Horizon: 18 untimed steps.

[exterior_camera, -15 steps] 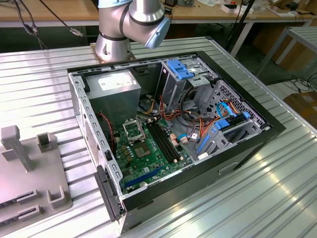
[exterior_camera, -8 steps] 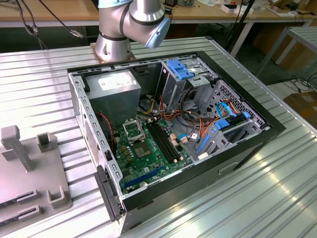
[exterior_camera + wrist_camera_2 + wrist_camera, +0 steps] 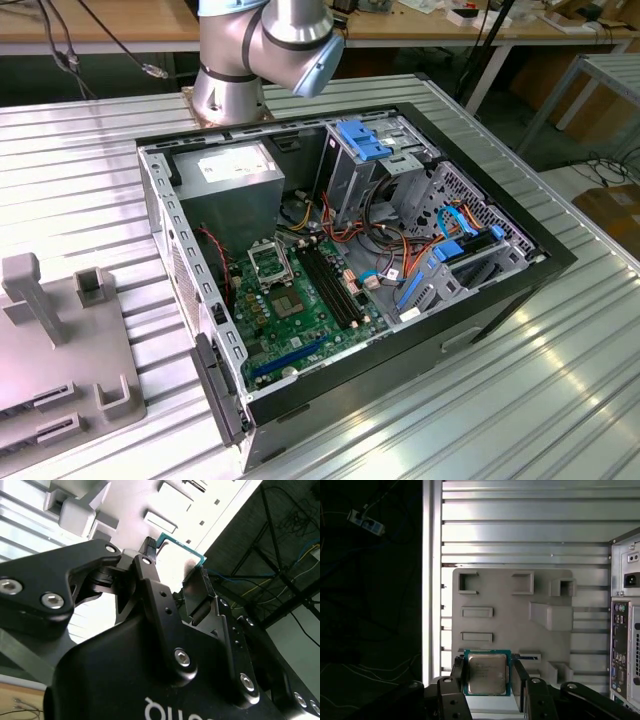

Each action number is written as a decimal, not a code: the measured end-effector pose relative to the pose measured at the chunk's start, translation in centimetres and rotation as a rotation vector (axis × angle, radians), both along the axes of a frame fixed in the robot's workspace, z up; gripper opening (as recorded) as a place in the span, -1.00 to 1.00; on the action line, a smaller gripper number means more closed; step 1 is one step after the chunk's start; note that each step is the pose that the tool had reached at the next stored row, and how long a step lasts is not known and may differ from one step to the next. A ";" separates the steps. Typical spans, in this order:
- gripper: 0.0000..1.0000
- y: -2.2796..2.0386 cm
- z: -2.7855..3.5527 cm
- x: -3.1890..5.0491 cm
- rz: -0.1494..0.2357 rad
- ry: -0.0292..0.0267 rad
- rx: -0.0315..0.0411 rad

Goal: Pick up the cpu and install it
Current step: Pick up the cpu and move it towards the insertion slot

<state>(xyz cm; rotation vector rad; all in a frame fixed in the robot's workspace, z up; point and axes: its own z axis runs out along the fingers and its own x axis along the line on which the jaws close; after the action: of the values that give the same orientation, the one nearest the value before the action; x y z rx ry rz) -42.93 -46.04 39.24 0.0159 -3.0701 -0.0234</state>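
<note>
End effector (image 3: 488,679) closed to cpu width, one finger (image 3: 459,676) on each opposite edge of the cpu (image 3: 486,673). The cpu is a flat square with a green border and a dull grey metal centre, and it faces the first wrist view. Grey fixture tray (image 3: 510,605) sits behind it on the ribbed metal worktop (image 3: 520,530); can't tell if the cpu touches the tray. The second wrist view shows the cpu's green edge (image 3: 182,548) between the black fingertips of the end effector (image 3: 175,562).

In the exterior view the tray (image 3: 60,370) is at the exterior view's left, just beside the open computer case (image 3: 545,265). Inside are the green motherboard (image 3: 300,320) with its socket (image 3: 268,262) and the grey power supply (image 3: 225,180) at the far end. Arm base (image 3: 230,90) stands behind the case.
</note>
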 end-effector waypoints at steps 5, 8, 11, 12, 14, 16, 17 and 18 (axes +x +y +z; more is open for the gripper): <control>-0.06 0.00 0.00 0.36 0.000 0.0001 0.0000; -0.06 0.00 0.00 0.60 0.000 0.0000 0.0000; -0.06 0.00 0.00 0.82 0.000 0.0000 0.0000; -0.06 0.00 0.00 0.96 0.000 0.0000 0.0000; -0.06 0.00 0.00 1.12 0.000 0.0000 0.0000; -0.06 -0.01 0.00 1.32 0.000 0.0000 0.0001; -0.06 -0.01 0.00 1.42 0.000 0.0000 0.0000; -0.06 -0.01 0.00 1.54 0.000 0.0001 -0.0001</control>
<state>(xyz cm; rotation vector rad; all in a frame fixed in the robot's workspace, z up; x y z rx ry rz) -41.40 -46.05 39.24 0.0159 -3.0700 -0.0233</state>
